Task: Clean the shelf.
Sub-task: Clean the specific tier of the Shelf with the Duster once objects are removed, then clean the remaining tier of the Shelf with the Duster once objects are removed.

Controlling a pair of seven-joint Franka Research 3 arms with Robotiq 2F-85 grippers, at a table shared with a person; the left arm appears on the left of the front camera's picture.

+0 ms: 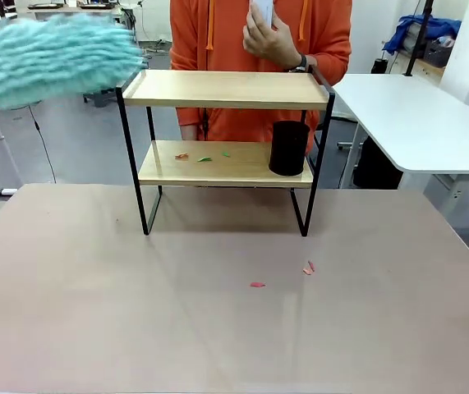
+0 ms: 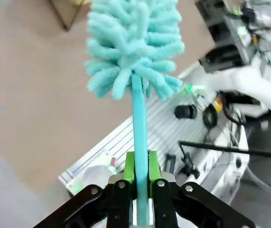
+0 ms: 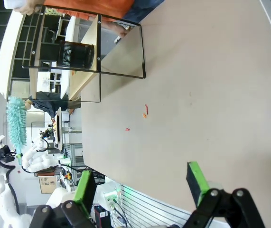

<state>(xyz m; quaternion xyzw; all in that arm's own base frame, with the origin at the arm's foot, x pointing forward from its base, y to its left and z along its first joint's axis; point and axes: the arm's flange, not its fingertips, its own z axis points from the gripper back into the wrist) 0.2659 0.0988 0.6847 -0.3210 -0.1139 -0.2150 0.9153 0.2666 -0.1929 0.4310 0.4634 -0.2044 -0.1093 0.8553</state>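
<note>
Clearly the cleaning is well under way. My left claw [image 2: 141, 164] is clamped tight on the handle of the teal duster [image 2: 133, 42], whose fluffy head hangs by the top left corner of the shelf [image 1: 226, 89]; I cannot tell whether it touches. The shelf stands at the table's [image 1: 94, 328] far side, before the person. Red and green scraps [image 1: 204, 158] lie on its lower board near a black cup [image 1: 289, 148], and more bits [image 1: 308, 268] lie on the table. My right claw [image 3: 142, 183] stands wide open and empty. I judge that only the lower board is yet to be swept.
</note>
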